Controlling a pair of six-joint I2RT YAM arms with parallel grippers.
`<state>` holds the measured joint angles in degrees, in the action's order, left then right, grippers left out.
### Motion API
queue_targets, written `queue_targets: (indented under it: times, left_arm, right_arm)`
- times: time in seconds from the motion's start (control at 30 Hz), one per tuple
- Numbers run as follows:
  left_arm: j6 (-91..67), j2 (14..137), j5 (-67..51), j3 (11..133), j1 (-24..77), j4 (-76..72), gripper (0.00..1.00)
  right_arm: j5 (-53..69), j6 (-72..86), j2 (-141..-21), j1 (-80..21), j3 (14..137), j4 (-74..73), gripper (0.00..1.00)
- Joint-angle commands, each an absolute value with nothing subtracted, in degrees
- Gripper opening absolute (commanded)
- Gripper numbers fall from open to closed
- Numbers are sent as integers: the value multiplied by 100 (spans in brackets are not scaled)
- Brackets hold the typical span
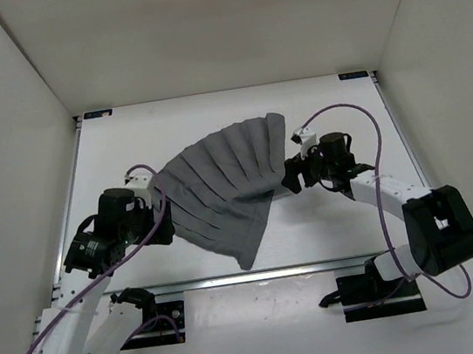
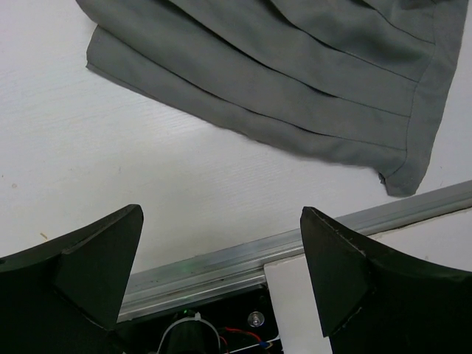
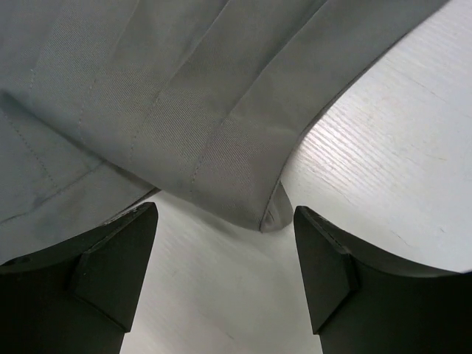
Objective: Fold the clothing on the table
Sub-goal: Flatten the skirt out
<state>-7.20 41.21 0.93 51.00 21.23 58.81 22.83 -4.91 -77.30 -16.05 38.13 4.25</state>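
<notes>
Grey pleated clothing [image 1: 225, 192] lies fanned across the middle of the tabletop [image 1: 341, 233]. The left end effector [image 2: 221, 214] and right end effector [image 3: 225, 210] both gape empty beside its edges. Each should straddle the hem fully before pinching.

Soft, even light from above keeps all three views bright. The white bench [image 1: 331, 225] shows no glare. The clothing [image 1: 230, 191] casts a faint, soft-edged shadow, and its weave is sharp.
</notes>
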Motion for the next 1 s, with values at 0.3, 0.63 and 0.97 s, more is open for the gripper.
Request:
queue_targets:
  times: [0.3,0.63,0.97]
  left_arm:
    - [-3074,4175,-2029,3581,2451,3149,70]
    - [-3990,4657,-1653,1987,2734,1741,86]
    - [-4535,5693,-1178,1564,2768,976,83]
  right_arm:
    - [2522,-502,-8596,-1670,3832,1221,49]
    - [2407,-273,-8086,-1907,3850,1239,0]
    - [2417,-159,-7753,-2004,3797,1344,0]
